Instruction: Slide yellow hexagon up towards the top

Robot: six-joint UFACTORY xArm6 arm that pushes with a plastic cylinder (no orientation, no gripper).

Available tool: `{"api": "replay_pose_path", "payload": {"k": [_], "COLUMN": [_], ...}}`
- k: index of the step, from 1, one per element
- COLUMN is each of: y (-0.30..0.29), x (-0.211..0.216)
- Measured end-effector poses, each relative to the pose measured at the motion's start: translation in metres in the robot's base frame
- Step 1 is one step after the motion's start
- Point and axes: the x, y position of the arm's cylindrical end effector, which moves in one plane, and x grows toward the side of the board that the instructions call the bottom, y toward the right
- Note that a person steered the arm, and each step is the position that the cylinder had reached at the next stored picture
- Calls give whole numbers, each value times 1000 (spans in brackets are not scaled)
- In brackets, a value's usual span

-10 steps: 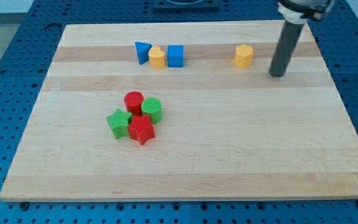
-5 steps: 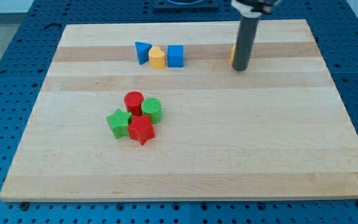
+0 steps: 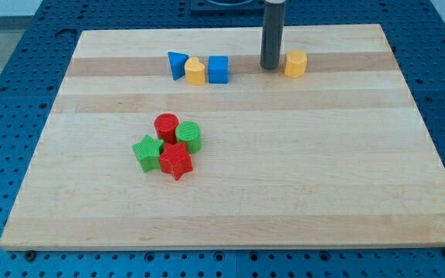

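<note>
The yellow hexagon (image 3: 296, 63) sits near the view's top, right of centre, on the wooden board (image 3: 230, 193). My tip (image 3: 270, 67) rests on the board just to the hexagon's left, a small gap apart. The dark rod rises straight up out of the view's top.
A blue triangle (image 3: 177, 63), a yellow rounded block (image 3: 195, 71) and a blue cube (image 3: 218, 69) stand in a row left of my tip. A red cylinder (image 3: 166, 126), green cylinder (image 3: 188, 136), green star (image 3: 147, 152) and red star (image 3: 175, 161) cluster lower left.
My tip has swept left from the hexagon's right side, passing in front of it, to its left side. The hexagon has shifted slightly left and up. Other blocks have not moved.
</note>
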Motion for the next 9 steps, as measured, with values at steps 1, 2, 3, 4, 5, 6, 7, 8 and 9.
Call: {"api": "replay_pose_path", "payload": {"k": [1,2,3,4,5,6,7,8,9], "y": [1,19,55,105,121,121,110,72,30], "x": [7,32,58,63,42,29,23,22,16]}}
